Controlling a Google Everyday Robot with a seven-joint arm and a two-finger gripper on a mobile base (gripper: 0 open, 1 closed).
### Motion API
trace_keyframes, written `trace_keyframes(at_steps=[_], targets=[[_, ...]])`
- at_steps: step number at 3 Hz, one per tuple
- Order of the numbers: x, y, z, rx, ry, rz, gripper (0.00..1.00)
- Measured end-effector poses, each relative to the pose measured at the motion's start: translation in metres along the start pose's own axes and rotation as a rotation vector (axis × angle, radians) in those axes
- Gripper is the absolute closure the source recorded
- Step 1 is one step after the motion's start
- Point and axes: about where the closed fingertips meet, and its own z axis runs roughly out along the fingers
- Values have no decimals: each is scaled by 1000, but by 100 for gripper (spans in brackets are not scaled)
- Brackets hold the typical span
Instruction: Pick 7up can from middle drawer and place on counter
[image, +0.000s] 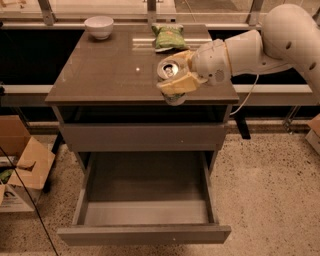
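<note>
The 7up can (169, 70) is a silvery can seen from above, pull-tab top showing. My gripper (176, 76) is shut on it, one tan finger (180, 83) in front and one behind, and holds it over the front right part of the counter (110, 70). The can's bottom shows near the counter's front edge; I cannot tell if it touches the surface. The white arm reaches in from the right. The middle drawer (145, 200) stands pulled open below, its grey floor bare.
A white bowl (98, 26) stands at the counter's back left. A green snack bag (169, 36) lies at the back, just behind the gripper. A shut drawer front (142, 137) sits above the open drawer. Cardboard boxes (22, 167) stand on the floor at left.
</note>
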Motion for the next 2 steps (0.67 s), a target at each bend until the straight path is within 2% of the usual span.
trace_keyframes(at_steps=[1, 2], targets=[[-2, -22, -6, 94, -118, 49, 100], [-1, -53, -13, 194, -208, 93, 100]])
